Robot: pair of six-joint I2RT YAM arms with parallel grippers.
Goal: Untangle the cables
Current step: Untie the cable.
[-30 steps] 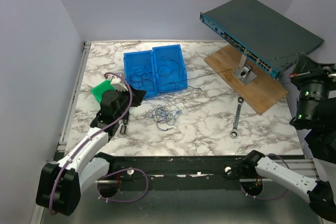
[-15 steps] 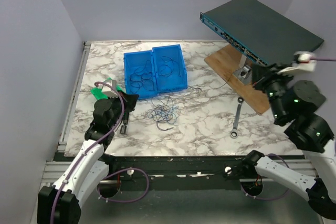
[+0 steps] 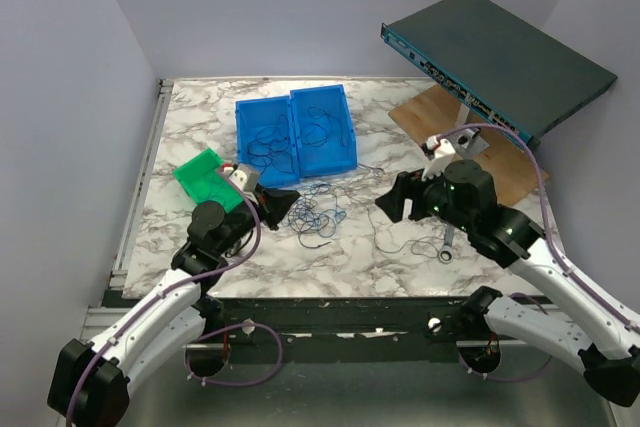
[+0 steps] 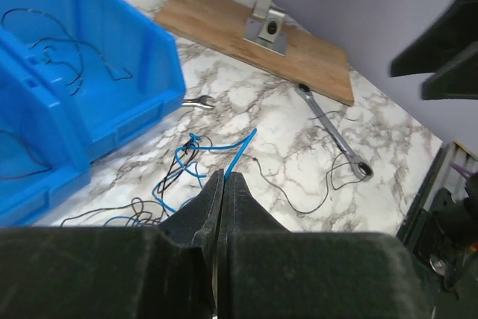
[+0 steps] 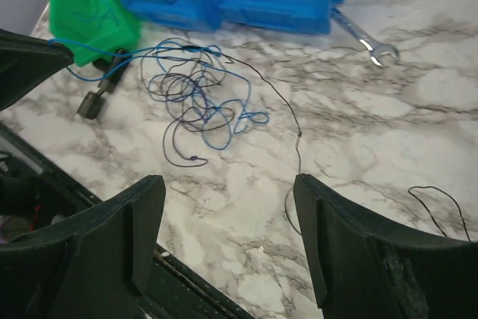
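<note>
Step in hand: separating strands. My left tool (image 3: 284, 205) is closed, apparently pinching a blue strand of the cables (image 3: 316, 217), which are heaped on the tabletop (image 3: 330, 259) just near of the bins (image 3: 335, 162). My right tool (image 5: 228, 188) is apart and empty, right of the heap. Next: pinch the held blue strand and draw it rightward.

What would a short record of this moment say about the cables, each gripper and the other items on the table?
cables: loose blue and dark grey tangle on the marble table, in front of the blue bins; more dark strands lie inside the bins
left gripper: shut on a blue strand of the tangle
right gripper: open, nothing between its fingers, facing the tangle
other items: silver wrench, green bin, wooden board
task state: tangle not yet separated
</note>
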